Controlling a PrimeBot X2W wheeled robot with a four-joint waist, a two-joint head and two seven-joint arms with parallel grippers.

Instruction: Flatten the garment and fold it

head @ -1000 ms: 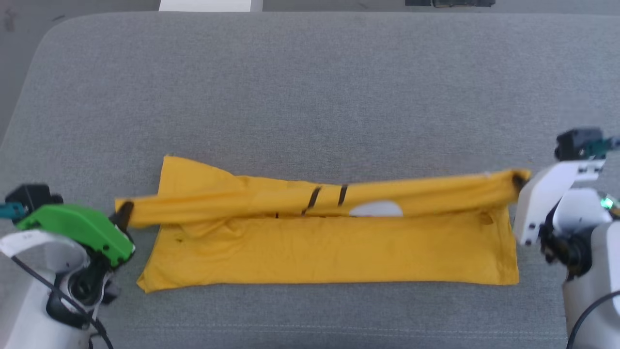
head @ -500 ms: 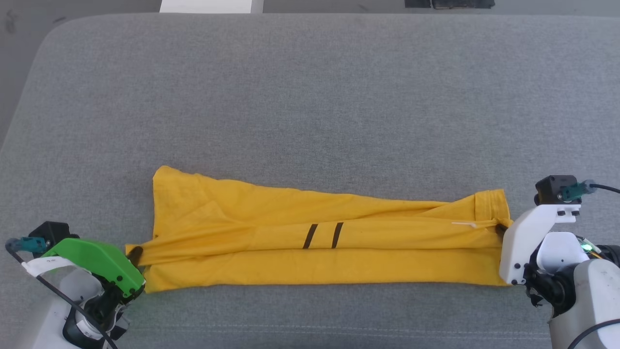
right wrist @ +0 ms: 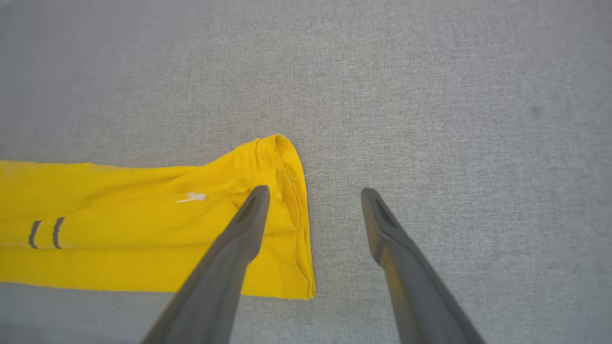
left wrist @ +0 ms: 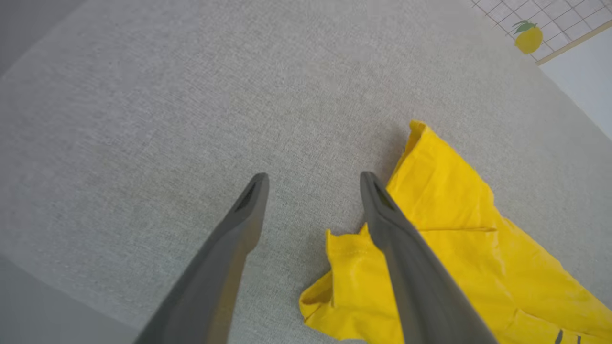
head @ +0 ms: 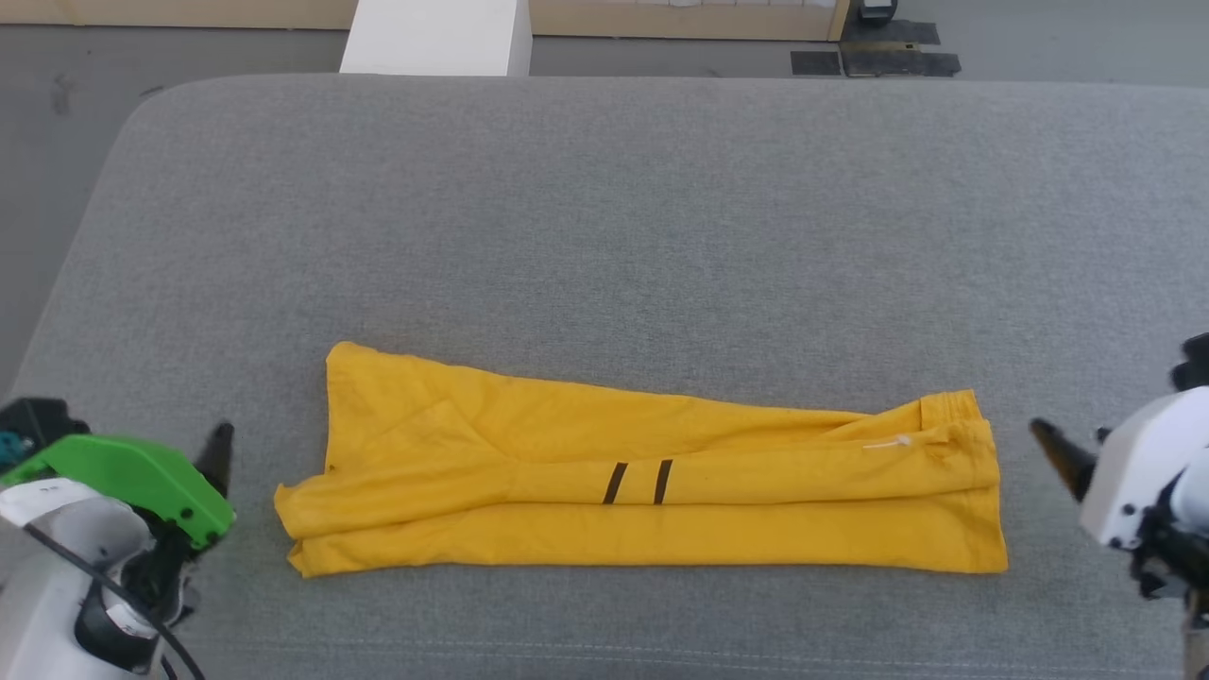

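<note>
1. Gaping empty, the left gripper (left wrist: 313, 179) hangs just off the garment's (head: 642, 510) left end, and the right gripper (right wrist: 313, 191) likewise off its right end.
2. The garment lies as a long folded band on the grey cushion (head: 604, 236).
3. Its loose, uneven layers may slide apart if a pinch catches only one.

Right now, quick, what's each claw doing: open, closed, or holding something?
Left claw: open, holding nothing, just off the end of the bright yellow cotton T-shirt.
Right claw: open, holding nothing.
</note>
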